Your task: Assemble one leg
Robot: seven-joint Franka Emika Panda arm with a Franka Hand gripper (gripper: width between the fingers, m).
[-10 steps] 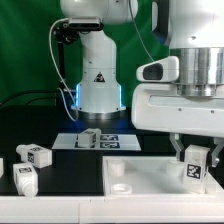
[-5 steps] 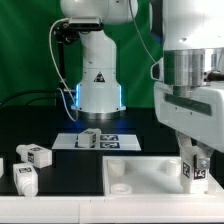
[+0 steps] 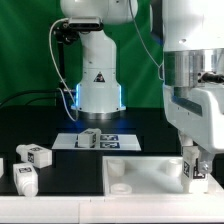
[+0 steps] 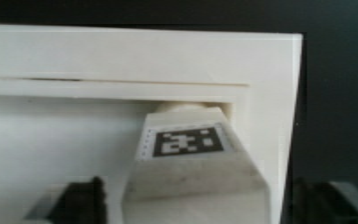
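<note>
My gripper [image 3: 196, 166] is open around a leg [image 3: 189, 168], a white block with a square tag, upright over the right end of the large white slab [image 3: 140, 178]. In the wrist view the leg [image 4: 194, 150] sits between my dark fingers [image 4: 80, 202], its far end touching or entering a corner recess of the slab [image 4: 87, 70]; I cannot tell which. Two more legs [image 3: 35, 155] [image 3: 25, 180] lie at the exterior view's left. Another leg [image 3: 90, 138] lies on the marker board [image 3: 120, 144].
The robot's white base [image 3: 98, 90] stands behind the marker board. A further white part [image 3: 2, 166] shows at the left edge. A green backdrop closes the back of the black table.
My gripper has turned with the leg and opened; the leg's tag, which faced the camera, now shows nearly edge-on. The other parts have not moved.
</note>
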